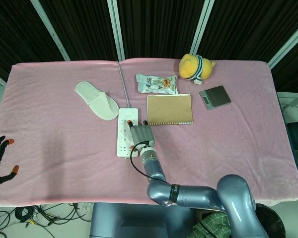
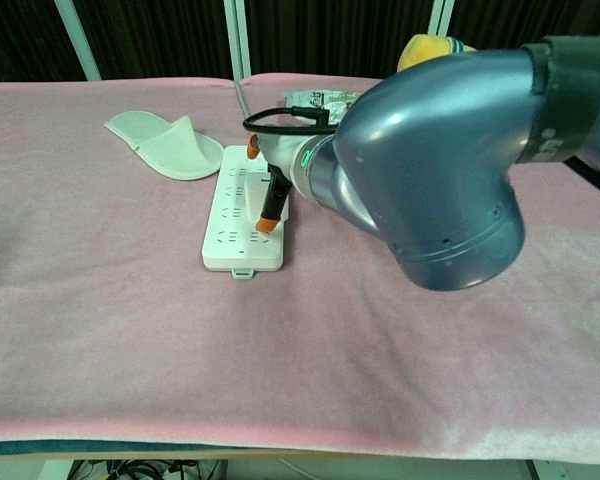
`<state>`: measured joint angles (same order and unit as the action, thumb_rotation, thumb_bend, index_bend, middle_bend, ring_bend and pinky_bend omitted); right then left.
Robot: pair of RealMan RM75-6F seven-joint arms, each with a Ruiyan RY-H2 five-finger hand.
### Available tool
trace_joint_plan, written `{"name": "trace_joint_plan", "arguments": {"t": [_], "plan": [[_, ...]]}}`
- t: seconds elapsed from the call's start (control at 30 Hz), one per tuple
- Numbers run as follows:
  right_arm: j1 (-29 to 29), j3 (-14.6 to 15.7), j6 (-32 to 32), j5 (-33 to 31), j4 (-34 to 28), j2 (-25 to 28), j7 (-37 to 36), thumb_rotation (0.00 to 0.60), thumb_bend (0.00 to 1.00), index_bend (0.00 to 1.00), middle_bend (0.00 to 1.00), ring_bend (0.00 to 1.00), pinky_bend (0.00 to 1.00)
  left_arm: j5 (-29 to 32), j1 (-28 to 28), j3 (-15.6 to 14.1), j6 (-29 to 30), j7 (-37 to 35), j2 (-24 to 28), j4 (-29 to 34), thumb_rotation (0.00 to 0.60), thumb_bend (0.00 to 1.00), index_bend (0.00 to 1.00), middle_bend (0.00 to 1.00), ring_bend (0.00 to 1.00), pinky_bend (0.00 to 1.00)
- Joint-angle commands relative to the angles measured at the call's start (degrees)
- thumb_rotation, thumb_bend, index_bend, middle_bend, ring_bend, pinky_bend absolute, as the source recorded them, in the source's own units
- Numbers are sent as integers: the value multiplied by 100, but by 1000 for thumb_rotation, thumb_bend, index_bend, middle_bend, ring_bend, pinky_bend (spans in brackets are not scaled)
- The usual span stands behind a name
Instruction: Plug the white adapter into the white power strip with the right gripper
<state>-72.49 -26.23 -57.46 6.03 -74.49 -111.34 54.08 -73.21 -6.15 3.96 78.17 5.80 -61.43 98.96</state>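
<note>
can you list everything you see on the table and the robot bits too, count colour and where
table cover: one, pink, over the whole table
power strip: one, white, centre, its cable running to the far edge
slipper: one, white, left of the strip
snack packet: one, white with print, behind the notebook
notebook: one, brown, spiral-bound, right of the strip
plush toy: one, yellow with a striped band, far right of centre
scale: one, grey, right of the notebook
white adapter: one, white, on the strip, between the right hand's fingers
right hand: one, grey with orange fingertips, over the strip's right edge
left hand: one, dark with orange fingertips, fingers apart, at the left table edge
</note>
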Motion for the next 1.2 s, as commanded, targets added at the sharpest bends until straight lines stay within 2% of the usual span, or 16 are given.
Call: {"name": "trace_joint_plan", "arguments": {"t": [0.03, 0.13, 0.23, 0.47, 0.53, 0.67, 0.8, 0.83, 0.93, 0.97, 1.07, 1.2], "plan": [[90, -83, -37, 20, -207, 244, -55, 600, 82, 103, 0, 108, 113, 11, 6, 5, 11, -1, 4, -3, 600, 332, 123, 28, 0, 0], [262, -159, -130, 117, -509, 586, -197, 600, 78, 100, 0, 105, 107, 26, 13, 12, 23, -4, 5, -1, 600, 332, 123, 27, 0, 0], [612, -203, -197, 377, -1018, 1166, -462, 600, 78, 100, 0, 105, 103, 26, 16, 10, 37, 26, 1, 8, 600, 332, 123, 27, 0, 0], [1990, -224, 194, 1267, -2400, 2912, -1691, 600, 78, 100, 0, 108, 103, 14, 30, 10, 110, 143, -35, 31, 600, 332, 123, 27, 0, 0], [2344, -139, 288, 1568, -2696, 3373, -1912, 600, 78, 100, 0, 108, 103, 20, 29, 13, 124, 183, -49, 37, 600, 332, 123, 27, 0, 0], [3119, 276, 156, 2519, -3228, 4247, -2199, 600, 78, 100, 0, 109, 103, 32, 27, 22, 156, 280, -80, 40, 600, 332, 123, 28, 0, 0], [4056, 950, -529, 3931, -3667, 4768, -2530, 600, 78, 100, 0, 111, 103, 46, 31, 39, 200, 341, -100, 56, 600, 332, 123, 28, 0, 0], [4391, 1218, -810, 4450, -3723, 4845, -2705, 600, 78, 100, 0, 111, 103, 36, 35, 41, 223, 360, -107, 59, 600, 332, 123, 28, 0, 0], [5071, 1825, -1432, 5524, -3657, 4887, -3087, 600, 78, 100, 0, 113, 103, -23, 48, 43, 287, 359, -120, 62, 600, 332, 123, 27, 0, 0], [5189, 1938, -1547, 5711, -3618, 4878, -3154, 600, 78, 100, 0, 117, 103, -40, 49, 43, 298, 352, -121, 64, 600, 332, 123, 27, 0, 0], [5816, 2534, -2250, 6870, -3151, 4709, -3699, 600, 78, 100, 0, 128, 103, -153, 58, 24, 323, 239, -105, 80, 600, 331, 123, 27, 0, 0], [6191, 2882, -2670, 7581, -2561, 4488, -4260, 600, 78, 99, 0, 129, 103, -347, 61, -14, 373, 157, -74, 74, 600, 331, 123, 27, 0, 0]]}}
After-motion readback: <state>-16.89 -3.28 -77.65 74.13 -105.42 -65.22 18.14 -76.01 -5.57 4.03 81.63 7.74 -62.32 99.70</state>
